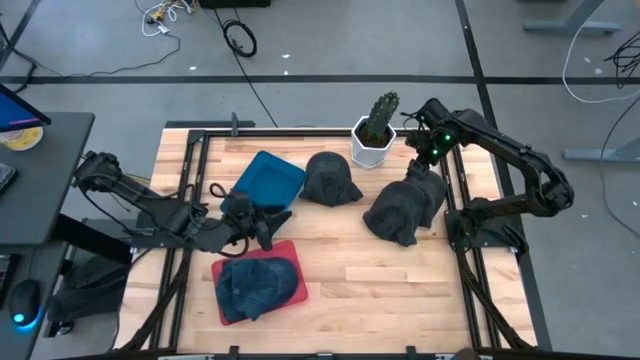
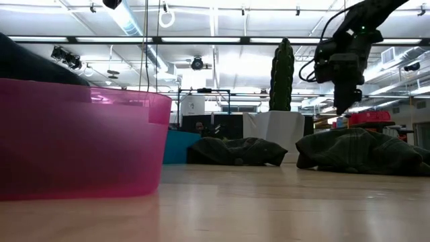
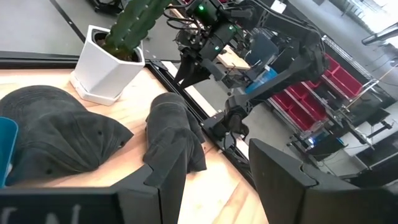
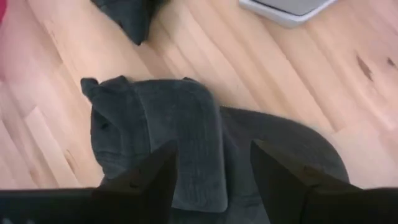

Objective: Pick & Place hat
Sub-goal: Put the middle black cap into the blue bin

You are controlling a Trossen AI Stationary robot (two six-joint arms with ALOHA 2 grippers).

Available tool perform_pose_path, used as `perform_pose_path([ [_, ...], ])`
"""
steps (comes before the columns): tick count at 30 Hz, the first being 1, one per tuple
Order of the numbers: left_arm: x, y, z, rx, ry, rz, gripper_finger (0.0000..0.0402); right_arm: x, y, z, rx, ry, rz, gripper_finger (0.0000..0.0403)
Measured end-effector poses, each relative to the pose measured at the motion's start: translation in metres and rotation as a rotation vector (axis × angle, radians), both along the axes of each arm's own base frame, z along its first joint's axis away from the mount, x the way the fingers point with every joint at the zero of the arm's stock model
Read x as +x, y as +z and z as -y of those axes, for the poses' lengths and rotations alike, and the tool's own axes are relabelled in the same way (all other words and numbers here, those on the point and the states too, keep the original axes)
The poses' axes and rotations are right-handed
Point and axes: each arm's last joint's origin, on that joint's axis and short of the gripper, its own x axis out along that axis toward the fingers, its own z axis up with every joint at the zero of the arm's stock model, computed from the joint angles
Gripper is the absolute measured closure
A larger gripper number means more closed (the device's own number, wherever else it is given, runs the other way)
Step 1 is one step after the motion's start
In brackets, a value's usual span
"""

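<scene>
left gripper (image 1: 262,228) is raised well above the table (image 1: 380,280), well left of the cactus pot (image 1: 373,145), fingers spread and holding nothing, high above the pink tray (image 1: 300,292) that already holds a blue hat (image 1: 256,284). a blue tray (image 1: 268,181) lies left of the pot, further off than the first dark hat (image 1: 332,180), which sits just left of it. the second dark hat (image 1: 403,208) lies just in front of the pot and slightly right; this looks like the one being worked. right gripper (image 1: 428,165) hangs directly over that hat's far edge, close to the pot's right side, fingers parted with nothing pinched between them; in the right wrist view the folded crown (image 4: 186,137) shows between the two fingers (image 4: 283,180). handling judgement: the hat is soft cloth, slumped and creased, light, not fragile, and should not slip much against the pads. it will sag and drape once lifted, so a pinch on a single thin layer may pull out. best hold seems the raised fold of the crown, taking several layers at once. risk: a loose brim trailing into the pot on the way up.
</scene>
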Motion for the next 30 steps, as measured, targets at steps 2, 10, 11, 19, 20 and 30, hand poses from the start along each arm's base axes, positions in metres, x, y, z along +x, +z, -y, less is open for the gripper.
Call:
perform_pose_path([
  [2, 0.000, 0.000, 0.000, 0.000, 0.000, 0.000, 0.0225, -0.003, -0.005, 0.000, 0.014, -0.019, -0.008, 0.0199],
  [10, 0.001, 0.000, -0.002, 0.032, 0.000, -0.016, 0.0225, -0.012, -0.045, -0.007, 0.081, -0.045, -0.035, 0.0199],
  [11, 0.002, 0.000, -0.004, 0.032, 0.006, -0.016, 0.0225, -0.012, -0.048, -0.007, 0.079, -0.048, -0.033, 0.0199],
  [19, 0.010, 0.005, -0.023, 0.016, 0.089, 0.028, 0.0225, -0.015, -0.057, -0.005, 0.064, -0.032, 0.011, 0.0199],
  [20, 0.011, 0.005, -0.026, 0.015, 0.098, 0.029, 0.0225, -0.015, -0.057, -0.006, 0.070, -0.030, 0.021, 0.0199],
  [30, 0.018, 0.008, -0.042, 0.005, 0.104, 0.056, 0.0225, -0.014, -0.058, -0.005, 0.090, -0.039, 0.053, 0.0199],
])
